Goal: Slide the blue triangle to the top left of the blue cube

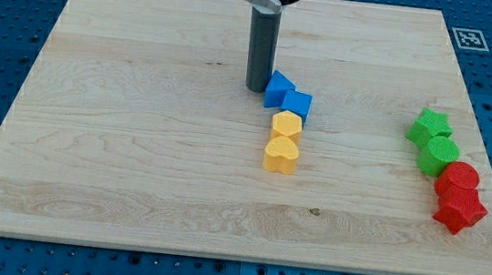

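Note:
The blue triangle (278, 88) lies just above the board's middle, touching the upper left side of the blue cube (298, 105). My tip (257, 87) stands on the board right beside the triangle's left edge, touching it or nearly so. The dark rod rises from there to the view's top.
A yellow hexagon block (287, 125) sits right below the blue cube, with a yellow heart (282, 155) below that. At the view's right stand a green star (430, 127), a green round block (439, 154), a red round block (460, 178) and a red star (460, 210). The wooden board (117, 142) lies on a blue table.

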Motion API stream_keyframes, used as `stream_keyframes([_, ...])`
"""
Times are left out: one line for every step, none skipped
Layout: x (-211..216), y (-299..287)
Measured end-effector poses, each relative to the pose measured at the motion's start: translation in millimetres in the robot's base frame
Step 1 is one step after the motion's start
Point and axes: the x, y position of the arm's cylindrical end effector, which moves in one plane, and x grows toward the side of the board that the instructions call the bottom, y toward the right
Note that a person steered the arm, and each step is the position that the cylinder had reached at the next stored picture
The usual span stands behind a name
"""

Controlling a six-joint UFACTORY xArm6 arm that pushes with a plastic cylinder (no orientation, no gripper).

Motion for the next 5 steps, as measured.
stream_keyframes([8.1,0.4])
stream_keyframes([8.3,1.2])
stream_keyframes([8.3,1.2])
stream_keyframes([2.8,2.8])
stream_keyframes([-1.0,5.4])
